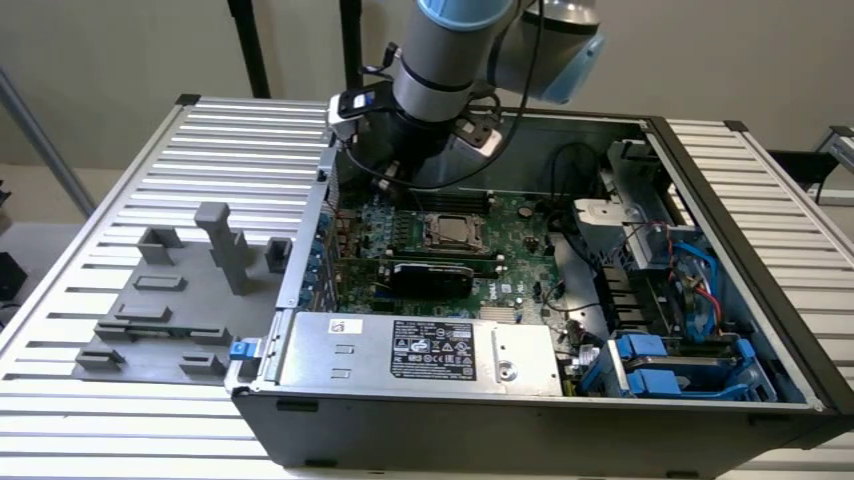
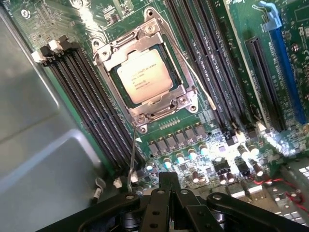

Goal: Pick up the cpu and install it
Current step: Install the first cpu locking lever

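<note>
**Colleague:** What does the exterior view give you?

**Operator:** I see the arm (image 1: 441, 60) reaching down from the upper middle of the frame into the open computer case (image 1: 747, 250). The cpu (image 1: 455, 230) is a small pale square at the centre of the frame, on the green motherboard (image 1: 514, 270), just below the arm's wrist. Grey fixture blocks (image 1: 174, 310) stand outside the case on the exterior view's left. The wrist blocks my sight of whatever lies directly under it.

**Colleague:** And the wrist view?

**Operator:** The cpu (image 2: 145, 77) lies flat in its seat, silver top facing me, with the socket frame (image 2: 112, 52) around its edges. Black memory slots (image 2: 91, 96) run along both sides of the socket. The gripper (image 2: 167, 181) hangs above the board, well apart from the chip, its fingers clenched together on nothing.

**Colleague:** So how far along is the job?

**Operator:** I judge the pick-up and placing done, since the chip sits in the socket and the hand is empty. A thin wire lever (image 2: 131, 154) sticks out from the frame's corner, and I cannot tell whether the frame is latched. The print on the chip is too blurred to read, and the gripper's linkages are cut off at the frame edge.
</note>
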You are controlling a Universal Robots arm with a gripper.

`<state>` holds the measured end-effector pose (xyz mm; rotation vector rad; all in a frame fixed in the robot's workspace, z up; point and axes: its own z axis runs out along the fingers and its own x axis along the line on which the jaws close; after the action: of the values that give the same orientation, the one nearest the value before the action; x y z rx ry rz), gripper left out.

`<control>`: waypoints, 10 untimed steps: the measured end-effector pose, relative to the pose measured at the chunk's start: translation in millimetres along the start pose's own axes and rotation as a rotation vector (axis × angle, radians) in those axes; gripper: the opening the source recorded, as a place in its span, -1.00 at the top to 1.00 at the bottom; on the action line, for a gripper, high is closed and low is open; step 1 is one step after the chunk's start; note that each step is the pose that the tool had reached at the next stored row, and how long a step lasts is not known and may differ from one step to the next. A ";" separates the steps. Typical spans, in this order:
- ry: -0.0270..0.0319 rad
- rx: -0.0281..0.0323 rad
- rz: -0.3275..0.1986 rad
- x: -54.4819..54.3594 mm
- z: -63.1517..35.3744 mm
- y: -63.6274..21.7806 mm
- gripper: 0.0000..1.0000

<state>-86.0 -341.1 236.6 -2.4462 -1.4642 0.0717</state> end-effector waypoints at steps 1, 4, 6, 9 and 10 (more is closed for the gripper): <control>0.0077 0.0022 0.007 -0.1 -0.1 -0.3 0.79; 0.0321 0.0099 0.026 -0.5 -0.5 -1.2 0.79; 0.0471 0.0143 0.038 -0.5 -0.8 -1.4 0.79; 0.0690 0.0221 0.052 -0.5 -1.4 -1.6 0.79; 0.0747 0.0236 0.057 -0.5 -1.5 -1.7 0.79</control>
<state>-87.4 -341.1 238.4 -2.4447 -1.3546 0.0094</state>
